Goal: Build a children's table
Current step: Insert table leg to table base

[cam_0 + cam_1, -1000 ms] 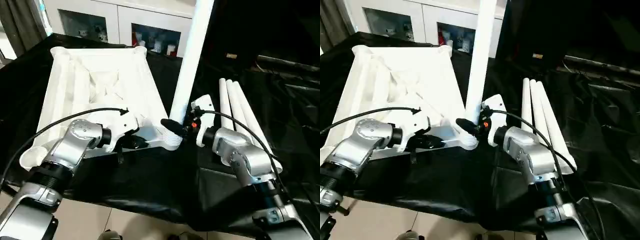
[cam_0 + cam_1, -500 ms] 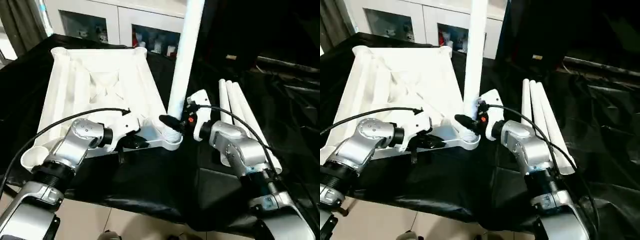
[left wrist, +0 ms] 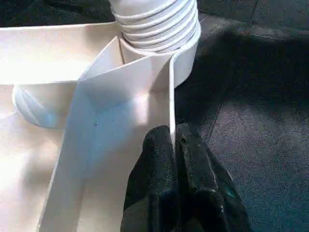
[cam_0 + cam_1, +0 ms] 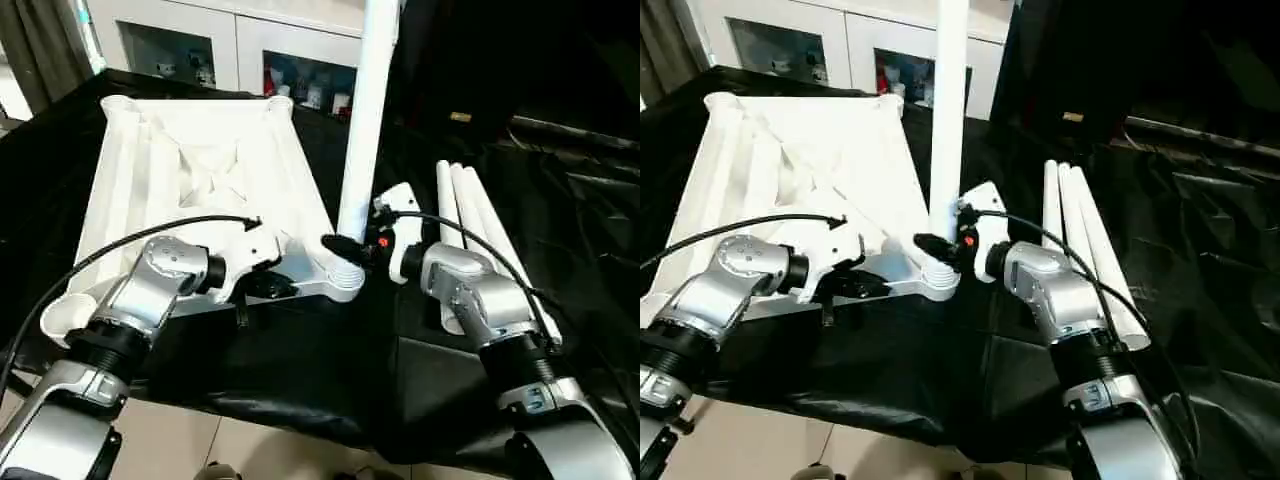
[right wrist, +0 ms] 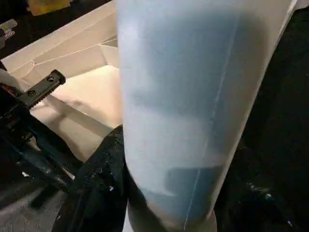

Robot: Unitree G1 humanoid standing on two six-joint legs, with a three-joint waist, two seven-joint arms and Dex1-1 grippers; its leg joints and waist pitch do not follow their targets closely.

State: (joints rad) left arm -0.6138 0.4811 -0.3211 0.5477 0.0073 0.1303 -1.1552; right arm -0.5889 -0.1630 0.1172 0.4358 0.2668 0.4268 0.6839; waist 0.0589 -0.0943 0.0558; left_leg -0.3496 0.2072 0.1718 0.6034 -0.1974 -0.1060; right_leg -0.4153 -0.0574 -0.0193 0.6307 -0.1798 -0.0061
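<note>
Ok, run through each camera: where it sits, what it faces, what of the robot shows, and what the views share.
Left eye view: on the head, looking down at the upturned table top; both silver forearms show.
Right eye view: beside it, same scene; three spare legs lie at the right.
Left wrist view: on the left wrist, along the left hand, shut on the table top's rim by the corner socket.
Right wrist view: on the right wrist, right hand shut on the upright leg.
Shared: that leg and socket.
</note>
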